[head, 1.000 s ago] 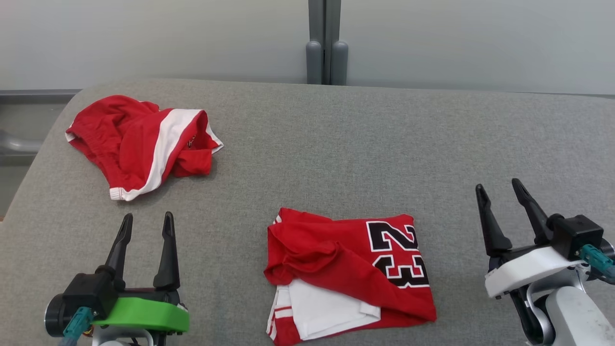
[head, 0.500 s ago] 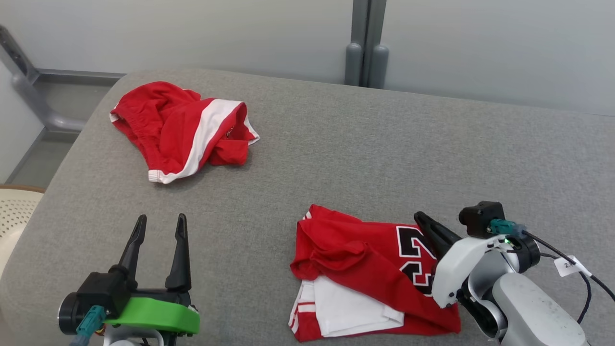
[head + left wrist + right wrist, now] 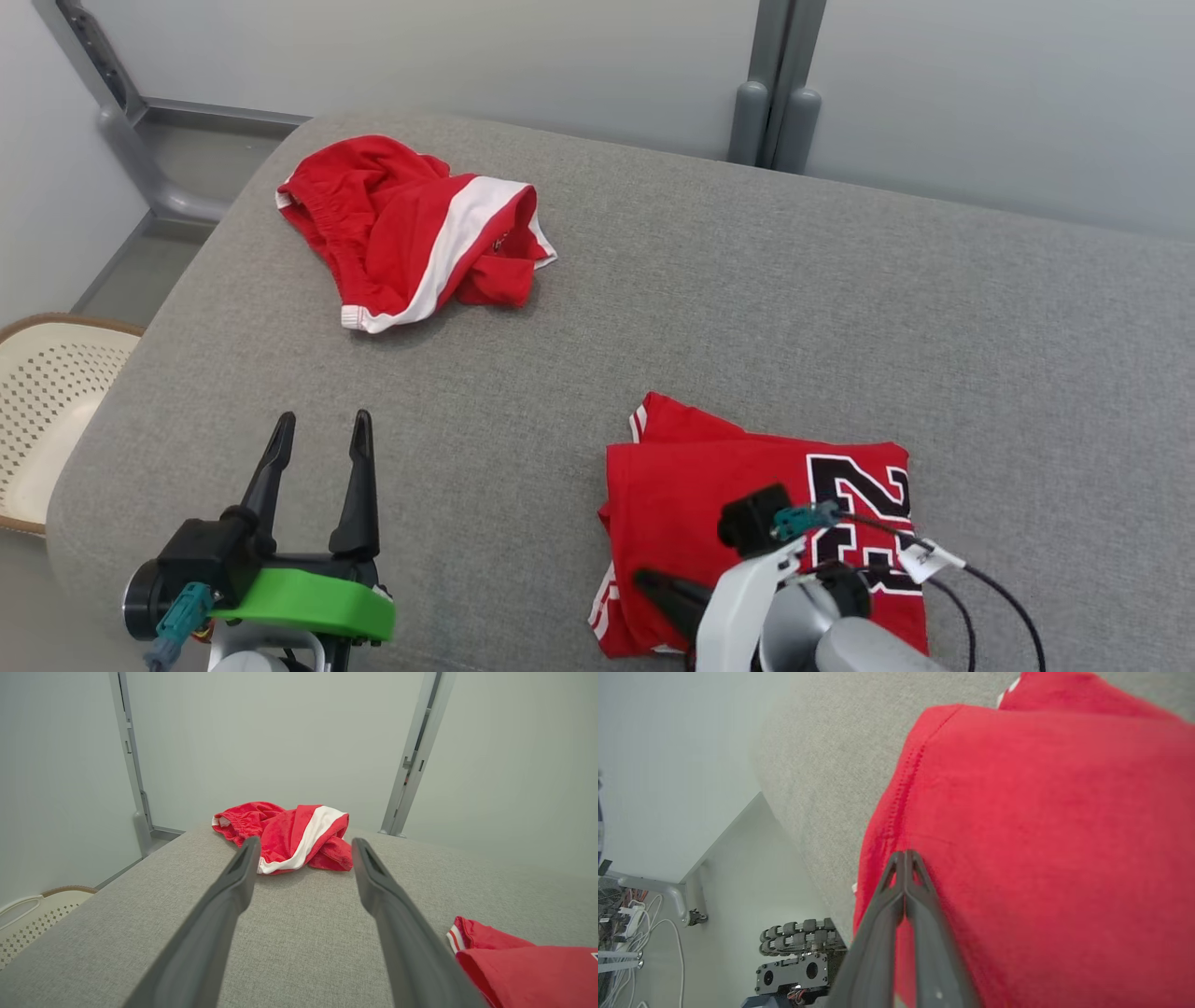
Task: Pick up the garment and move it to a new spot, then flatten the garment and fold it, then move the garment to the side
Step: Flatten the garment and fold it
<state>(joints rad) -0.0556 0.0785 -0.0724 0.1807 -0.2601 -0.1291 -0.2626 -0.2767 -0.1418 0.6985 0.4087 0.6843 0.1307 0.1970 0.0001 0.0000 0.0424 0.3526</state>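
The garment, a red jersey (image 3: 709, 476) with a black "23", lies folded on the grey padded table (image 3: 747, 308) at the near right. My right gripper (image 3: 644, 581) lies low over its near left part, fingers pointing left and shut together. In the right wrist view the closed tips (image 3: 905, 854) rest on the smooth red cloth (image 3: 1041, 812) just inside its hem, with nothing seen between them. My left gripper (image 3: 317, 434) hovers open at the near left, well away from the jersey (image 3: 528, 970). Its spread fingers (image 3: 243, 868) frame the table beyond.
Crumpled red shorts (image 3: 411, 233) with a white stripe lie at the far left of the table, also ahead of the left gripper (image 3: 289, 835). A pale perforated basket (image 3: 47, 392) stands off the table's left edge. A grey post (image 3: 775, 84) runs up the back wall.
The camera has turned, shifting the whole picture. My right gripper went from open at the right to shut and swung left over the jersey, which now lies flatter with its white inside covered.
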